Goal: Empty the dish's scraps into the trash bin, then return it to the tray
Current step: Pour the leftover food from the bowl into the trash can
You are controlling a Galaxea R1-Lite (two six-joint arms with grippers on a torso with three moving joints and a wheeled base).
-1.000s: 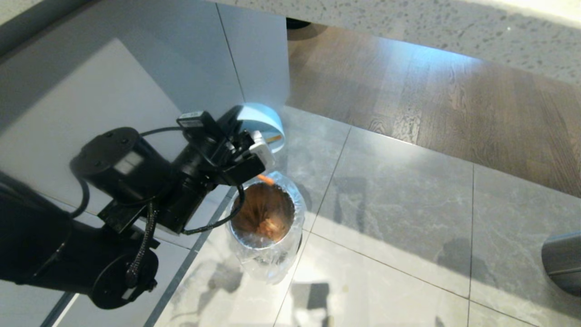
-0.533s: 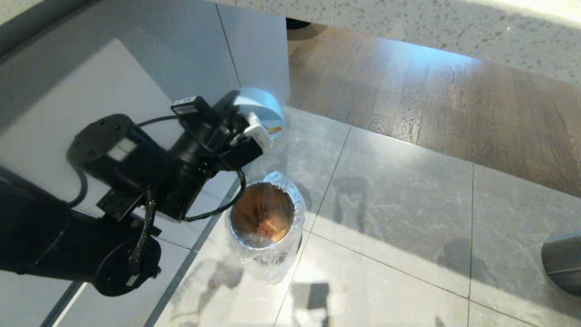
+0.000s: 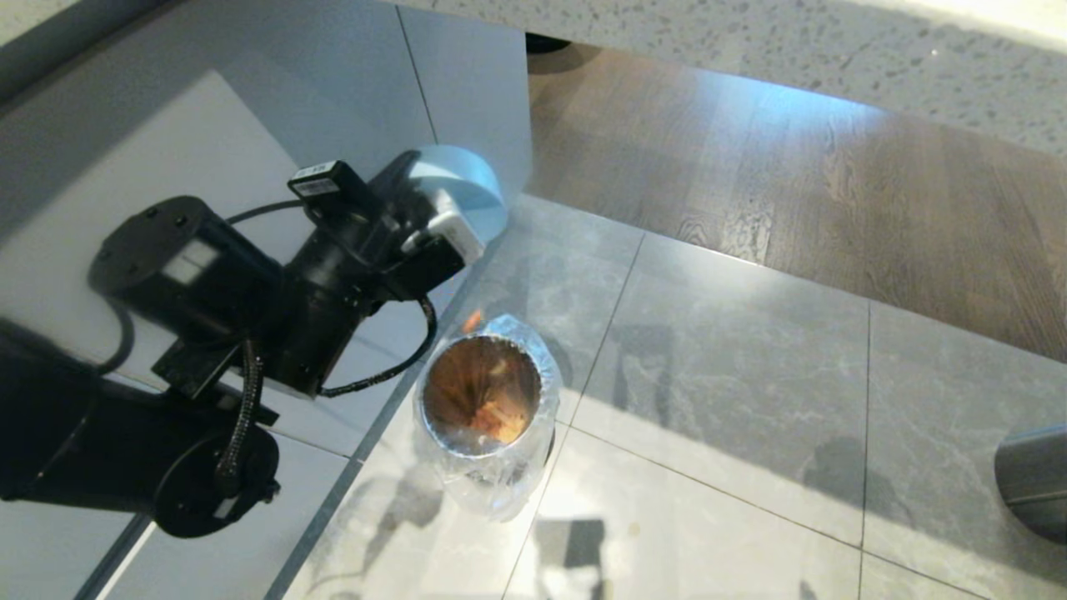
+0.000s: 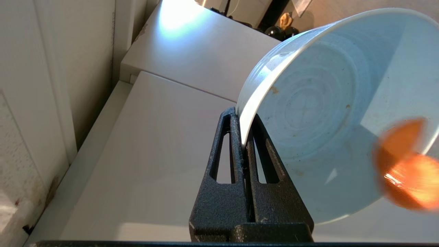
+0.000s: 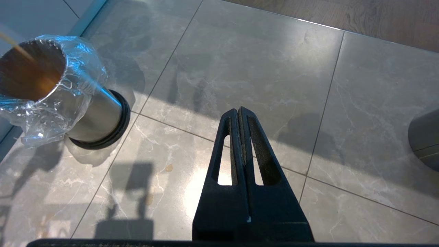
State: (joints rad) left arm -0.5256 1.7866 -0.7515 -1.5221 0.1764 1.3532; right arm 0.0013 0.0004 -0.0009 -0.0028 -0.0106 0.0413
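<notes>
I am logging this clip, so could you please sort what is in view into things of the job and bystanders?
Job:
- dish, tipped, rim pinched in left claw
- carrot slice, falling
- trash bin, scraps inside

Bystanders:
- right claw, shut, idle
- dark grey cylinder
- white cabinet

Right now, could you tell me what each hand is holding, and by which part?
The left hand pinches the dish by its rim, tipped on edge. The right hand holds nothing.

The left arm (image 3: 208,333) is showing as bulky matte black housings, round caps bearing small screws and a pale sticker, with black cables looping alongside, one in a ribbed sleeve. A white block is sitting near its wrist. Both grippers' fingers (image 5: 240,151) are appearing black, grainy, tapered, each with a long slot.
</notes>
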